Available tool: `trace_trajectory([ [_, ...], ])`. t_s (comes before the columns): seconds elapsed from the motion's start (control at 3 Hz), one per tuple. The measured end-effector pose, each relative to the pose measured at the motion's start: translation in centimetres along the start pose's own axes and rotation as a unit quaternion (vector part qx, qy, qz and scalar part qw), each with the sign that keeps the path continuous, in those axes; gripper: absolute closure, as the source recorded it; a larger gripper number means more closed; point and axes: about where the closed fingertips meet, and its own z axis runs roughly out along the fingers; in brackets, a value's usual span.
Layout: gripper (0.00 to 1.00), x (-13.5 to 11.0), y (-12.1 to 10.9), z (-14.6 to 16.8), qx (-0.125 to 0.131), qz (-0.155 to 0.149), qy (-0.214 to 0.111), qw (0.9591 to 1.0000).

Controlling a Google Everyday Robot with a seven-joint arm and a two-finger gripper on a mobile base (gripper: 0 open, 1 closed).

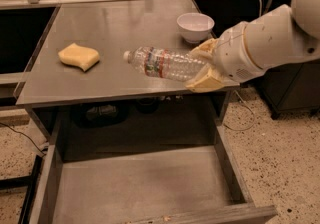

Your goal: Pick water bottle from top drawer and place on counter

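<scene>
1. The counter (pixel 125 23) spreads wide and grey in front of me.
2. The top drawer (pixel 140 188) stands pulled out below its front edge.
3. My gripper (pixel 201 67) reaches in from the right over the counter's front right part, its two fingers pinching the base of the water bottle (pixel 162 63).
4. The bottle lies nearly level over the counter, white cap pointing left.
5. A white bowl (pixel 195 26) sits just behind it.
6. A yellow sponge (pixel 79 56) rests well to the left.
</scene>
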Motion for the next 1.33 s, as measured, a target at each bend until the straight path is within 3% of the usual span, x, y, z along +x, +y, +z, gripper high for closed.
trace_trajectory([
  [0.67,1.0,1.2,-7.7,4.3,0.01,0.016,0.029,0.9994],
  [1.0,1.0,1.5,-10.9,5.9,0.021,0.031,0.022,0.999],
  [1.33,1.0,2.1,-12.5,7.5,0.047,0.086,0.013,0.9952],
])
